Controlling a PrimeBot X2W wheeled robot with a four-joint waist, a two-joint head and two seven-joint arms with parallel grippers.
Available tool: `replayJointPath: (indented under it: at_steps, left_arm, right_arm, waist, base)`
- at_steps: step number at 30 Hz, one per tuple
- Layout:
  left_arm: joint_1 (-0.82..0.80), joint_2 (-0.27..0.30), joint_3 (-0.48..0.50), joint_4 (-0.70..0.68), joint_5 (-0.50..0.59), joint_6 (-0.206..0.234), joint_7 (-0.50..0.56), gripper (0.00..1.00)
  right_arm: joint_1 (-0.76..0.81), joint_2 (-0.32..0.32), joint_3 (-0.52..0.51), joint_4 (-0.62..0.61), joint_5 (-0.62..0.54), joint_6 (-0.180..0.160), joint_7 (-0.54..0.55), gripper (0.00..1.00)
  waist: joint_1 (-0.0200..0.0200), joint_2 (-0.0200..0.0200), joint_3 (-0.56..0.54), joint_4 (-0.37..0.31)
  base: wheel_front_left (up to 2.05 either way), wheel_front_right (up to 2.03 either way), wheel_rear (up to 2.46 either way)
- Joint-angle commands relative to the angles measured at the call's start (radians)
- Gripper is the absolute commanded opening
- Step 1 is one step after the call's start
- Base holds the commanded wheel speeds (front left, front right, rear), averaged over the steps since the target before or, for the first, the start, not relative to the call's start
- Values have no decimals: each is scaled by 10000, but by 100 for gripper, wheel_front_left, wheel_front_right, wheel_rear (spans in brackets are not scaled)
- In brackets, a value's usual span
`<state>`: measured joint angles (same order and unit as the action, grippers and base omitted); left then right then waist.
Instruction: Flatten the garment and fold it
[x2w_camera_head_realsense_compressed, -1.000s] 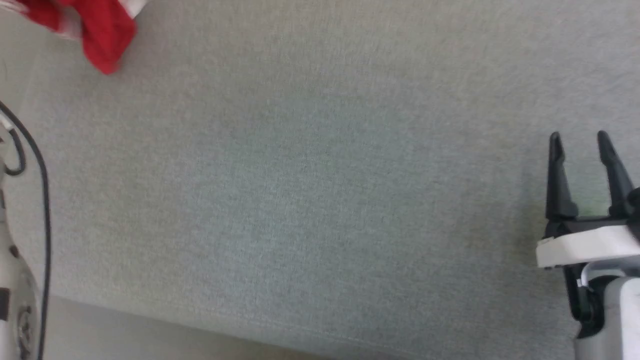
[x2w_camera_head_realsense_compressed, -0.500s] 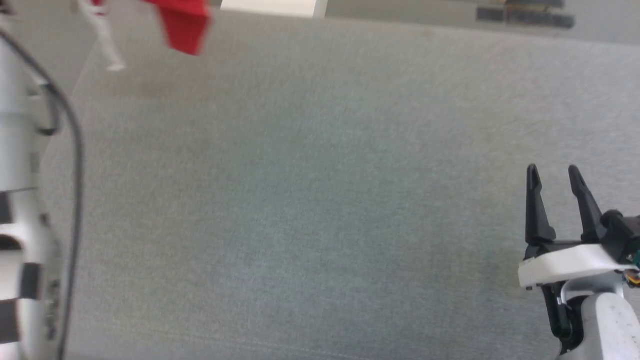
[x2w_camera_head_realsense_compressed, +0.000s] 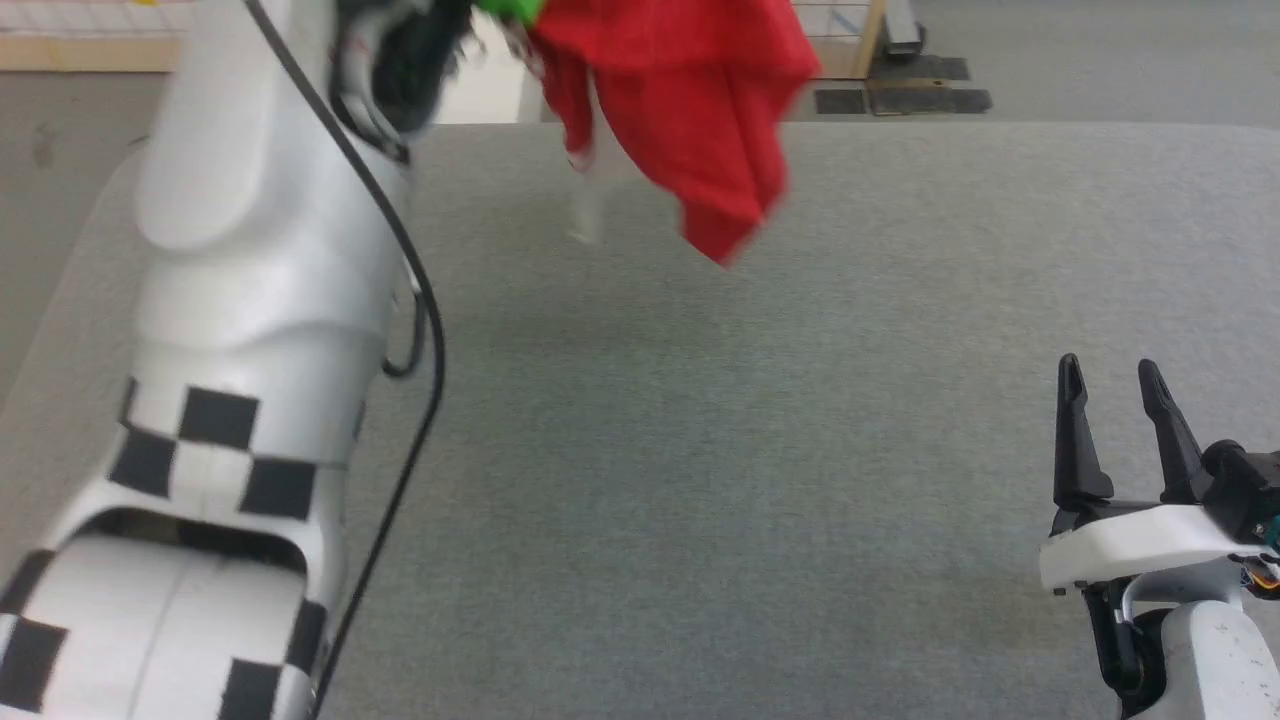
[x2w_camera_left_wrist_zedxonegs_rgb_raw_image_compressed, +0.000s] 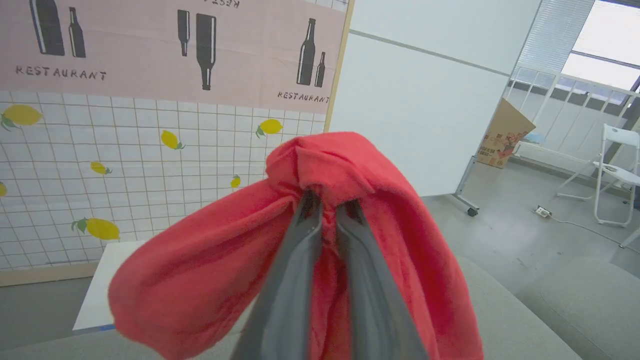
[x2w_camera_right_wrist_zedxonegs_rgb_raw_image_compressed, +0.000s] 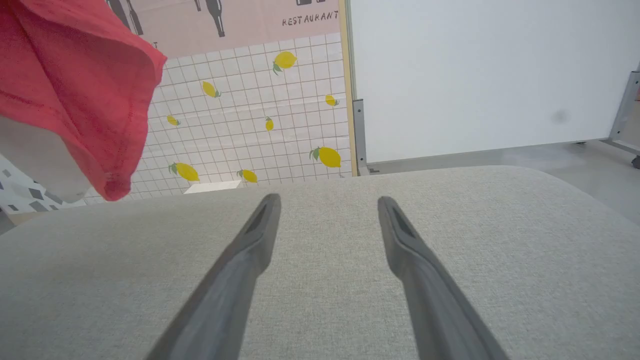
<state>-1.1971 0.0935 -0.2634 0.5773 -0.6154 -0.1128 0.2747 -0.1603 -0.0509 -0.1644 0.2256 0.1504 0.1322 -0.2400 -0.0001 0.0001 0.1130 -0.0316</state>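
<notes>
Garment (x2w_camera_head_realsense_compressed: 690, 110) hangs bunched in the air over the far part of the grey padded surface (x2w_camera_head_realsense_compressed: 700, 480), with one red corner pointing down. Left gripper (x2w_camera_left_wrist_zedxonegs_rgb_raw_image_compressed: 330, 201) is clamped narrow on a fold of the red cloth, which drapes around it. Left arm (x2w_camera_head_realsense_compressed: 250, 250) rises at the near left. Right gripper (x2w_camera_head_realsense_compressed: 1110, 375) sits at the near right, jaws spread wide and empty, well apart from the garment.

The left arm (x2w_camera_head_realsense_compressed: 250, 250) is a bulky glossy white shell marked with black checker squares (x2w_camera_head_realsense_compressed: 212, 418), a thin black cable (x2w_camera_head_realsense_compressed: 432, 320) looping along it. The right gripper (x2w_camera_head_realsense_compressed: 1109, 363) has two long dark tapering fingers (x2w_camera_head_realsense_compressed: 1075, 440) on a white mount (x2w_camera_head_realsense_compressed: 1140, 545).
</notes>
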Motion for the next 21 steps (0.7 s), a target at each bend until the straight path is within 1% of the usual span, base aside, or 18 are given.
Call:
replayJointPath:
  at_steps: [1, 5, 7, 13, 18, 21]
  left_arm:
    - [419, -57, -166, 118, -71, -47, -56, 0]
    - [1342, -198, -670, 554, -86, -73, -50, 0]
    - [1845, -218, -1053, 885, 103, -75, 23, 0]
    - [3395, -336, -2019, 2215, 321, -31, 352, 0]
    - [4362, -409, -2644, 3258, 80, 1, 1159, 0]
    - [4604, -424, -2858, 3580, -219, 22, 1782, 0]
  right_arm:
    - [-28, 6, -7, 72, 77, -15, -102, 100]
    - [-76, 6, -53, 123, 120, -15, -139, 100]
    - [-123, 6, -90, 169, 122, -15, -154, 100]
    - [-168, 6, -197, 238, 133, -15, -186, 100]
    - [-175, 6, -224, 288, 178, -15, -202, 100]
    - [-155, 6, -273, 316, 186, -15, -208, 100]
  waist:
    - [1, -1, -14, -507]
    - [1, -1, 149, -910]
    - [1, -1, 229, -1097]
    - [1, -1, 412, -1474]
    - [1, -1, 491, -1623]
    - [1, -1, 475, -1586]
  base:
    - [0, 0, 0]
    - [0, 0, 0]
    - [0, 0, 0]
    - [0, 0, 0]
    - [0, 0, 0]
    - [0, 0, 0]
